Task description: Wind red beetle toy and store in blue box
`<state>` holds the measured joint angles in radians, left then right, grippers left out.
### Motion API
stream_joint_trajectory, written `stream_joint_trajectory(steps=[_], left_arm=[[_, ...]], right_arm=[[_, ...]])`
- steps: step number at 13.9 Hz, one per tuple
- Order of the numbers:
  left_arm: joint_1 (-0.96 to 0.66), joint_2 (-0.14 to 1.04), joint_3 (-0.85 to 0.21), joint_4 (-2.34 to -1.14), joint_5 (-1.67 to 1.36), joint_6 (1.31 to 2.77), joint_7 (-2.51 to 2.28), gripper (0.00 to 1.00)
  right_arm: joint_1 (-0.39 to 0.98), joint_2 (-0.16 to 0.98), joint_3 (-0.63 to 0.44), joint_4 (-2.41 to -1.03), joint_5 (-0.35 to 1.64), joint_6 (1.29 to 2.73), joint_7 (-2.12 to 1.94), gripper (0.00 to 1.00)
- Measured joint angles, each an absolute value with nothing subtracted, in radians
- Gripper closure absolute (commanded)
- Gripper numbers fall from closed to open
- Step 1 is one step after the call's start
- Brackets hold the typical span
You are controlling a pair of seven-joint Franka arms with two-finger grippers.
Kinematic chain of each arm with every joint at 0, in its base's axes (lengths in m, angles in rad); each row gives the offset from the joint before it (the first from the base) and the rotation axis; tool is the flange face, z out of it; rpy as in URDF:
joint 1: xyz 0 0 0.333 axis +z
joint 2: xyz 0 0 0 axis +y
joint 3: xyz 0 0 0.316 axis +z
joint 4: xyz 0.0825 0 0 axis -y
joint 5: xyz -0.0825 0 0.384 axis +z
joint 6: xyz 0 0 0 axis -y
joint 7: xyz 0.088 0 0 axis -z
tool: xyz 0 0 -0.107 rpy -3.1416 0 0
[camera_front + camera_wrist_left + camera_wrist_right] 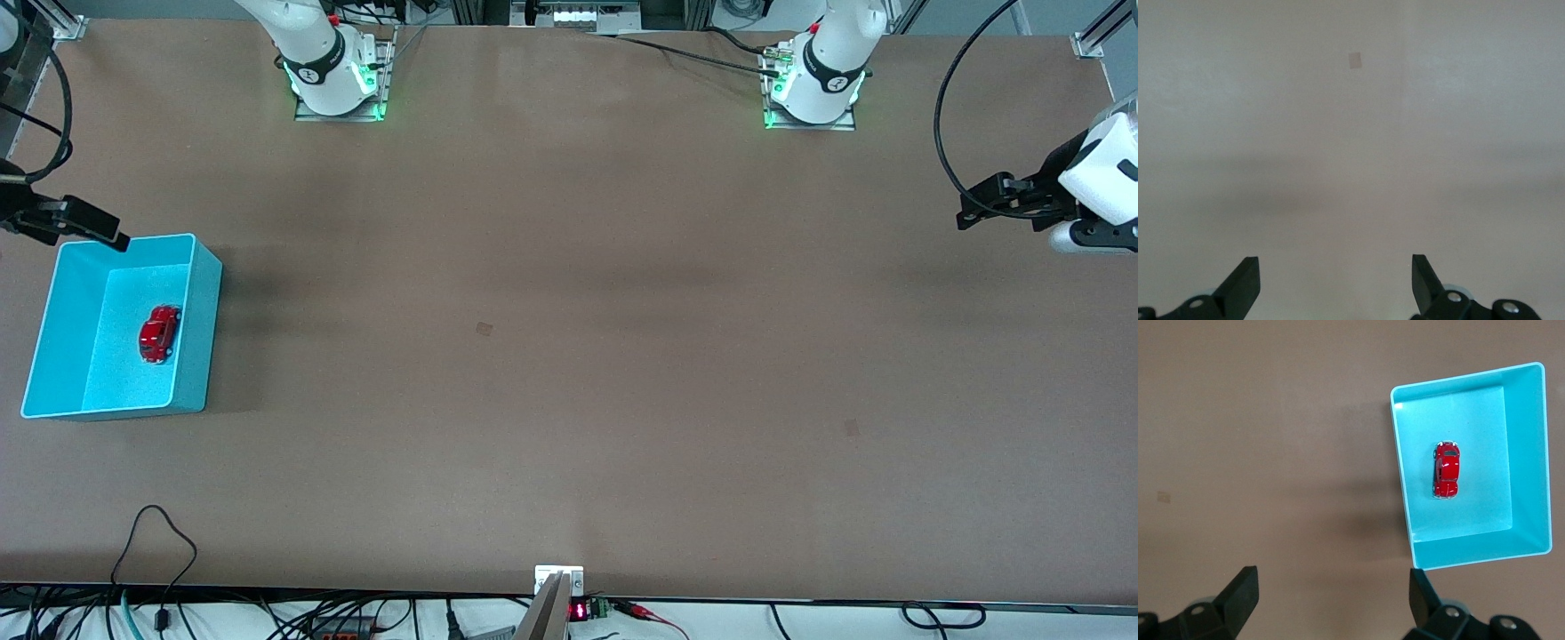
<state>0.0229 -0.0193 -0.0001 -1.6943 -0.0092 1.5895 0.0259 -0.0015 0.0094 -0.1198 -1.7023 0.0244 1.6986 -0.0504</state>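
Observation:
The red beetle toy (159, 333) lies on the floor of the blue box (198, 338), which stands at the right arm's end of the table. The right wrist view shows the toy (1447, 471) resting alone inside the box (1525, 467). My right gripper (84, 222) is open and empty, up over the box's corner farthest from the front camera; in its own view (1335, 587) the fingers stand wide apart over bare table beside the box. My left gripper (996, 200) is open and empty, up over the left arm's end of the table, and its own view (1336, 273) shows only table.
The brown table (569, 267) has a small dark patch near its middle (484, 329) and another toward the left arm's end (851, 428). A black cable loop (156, 533) lies by the front edge. Both arm bases (333, 71) (822, 80) stand along the top edge.

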Motion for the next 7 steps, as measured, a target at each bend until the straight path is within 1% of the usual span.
stream_joint_trajectory(steps=[7], left_arm=[[0.023,-0.019,0.000,-1.694,-0.009,1.589,0.026,0.00]], right_arm=[[0.001,-0.021,-0.120,-1.714,0.024,1.673,-0.034,0.00]])
